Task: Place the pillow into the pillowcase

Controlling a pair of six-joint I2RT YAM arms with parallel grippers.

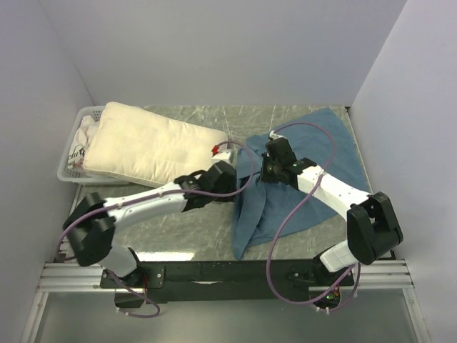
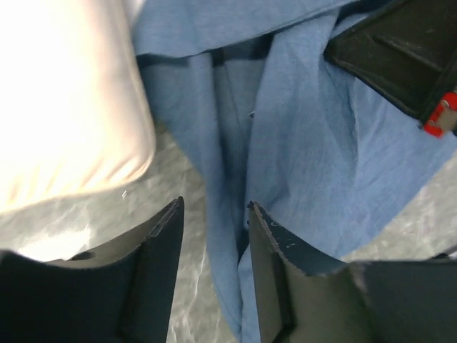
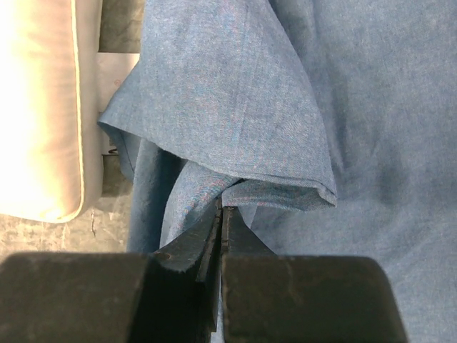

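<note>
The cream pillow (image 1: 153,146) lies at the far left, its left end resting on a white basket. The dusty-blue pillowcase (image 1: 318,153) is spread wrinkled at the centre right, with a bunched strip running toward the near edge. My right gripper (image 1: 270,166) is shut on a raised fold of the pillowcase (image 3: 235,107), holding it up; its jaws (image 3: 223,209) are pressed together on the cloth. My left gripper (image 1: 235,171) is open at the pillowcase's left edge, and a fold of blue cloth (image 2: 300,143) lies between its fingertips (image 2: 214,207). The pillow's end (image 2: 64,107) is just left of it.
A white basket (image 1: 71,153) holding a white printed cloth (image 1: 84,136) stands at the far left under the pillow. White walls enclose the table on three sides. Purple cables loop over both arms. The right gripper's black body (image 2: 400,57) shows in the left wrist view.
</note>
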